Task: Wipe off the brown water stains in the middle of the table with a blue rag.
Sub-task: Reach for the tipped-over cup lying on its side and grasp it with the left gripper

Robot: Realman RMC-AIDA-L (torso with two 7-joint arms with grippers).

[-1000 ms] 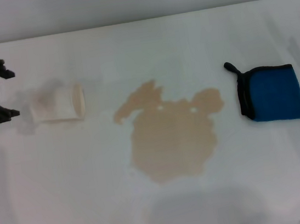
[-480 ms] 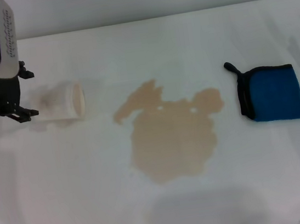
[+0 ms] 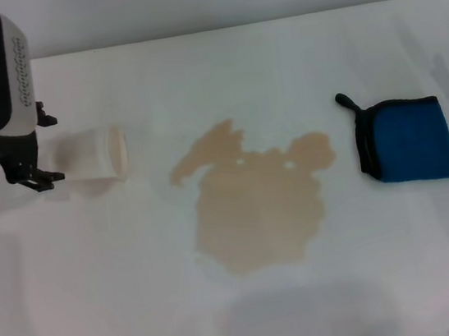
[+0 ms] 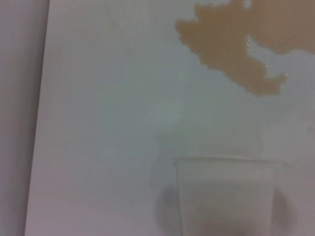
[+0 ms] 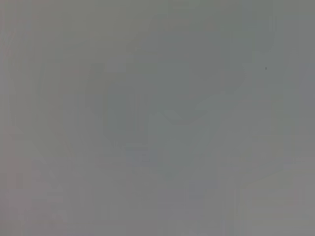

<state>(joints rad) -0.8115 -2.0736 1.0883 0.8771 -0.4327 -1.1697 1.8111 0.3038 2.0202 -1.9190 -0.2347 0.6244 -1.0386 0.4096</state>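
Table [image 3: 252, 313]: broad white top, carrying everything listed below.

Brown water stains [image 3: 254, 205]: one tan, lobed puddle at the middle of the table, whole and unsmeared. Taken as the landmark for all other entries. One lobe of it also shows in the left wrist view [image 4: 231, 54].

Blue rag [image 3: 409, 139]: folded, roughly square, black trim and a black loop on the edge facing the puddle. Lies flat on the table to the robot's right of the puddle, near it but apart from it. Nothing touches it.

Paper cup [image 3: 90, 155]: white, lying on its side to the robot's left of the puddle, open mouth turned toward the puddle, apart from it. The left wrist view shows it close below the camera [image 4: 226, 196].

Left gripper [image 3: 30, 152]: at the cup's closed end, on the side away from the puddle. Fingers spread wide, one on each side of that end; contact with the cup cannot be told.

Right gripper: only a dark sliver at the head view's right edge, beyond the rag; it is open.

Progress, by judgement: wiping not begun. The rag is unclaimed and the puddle intact. Remaining: take up the rag, carry it to the puddle, wipe until the tan is gone.
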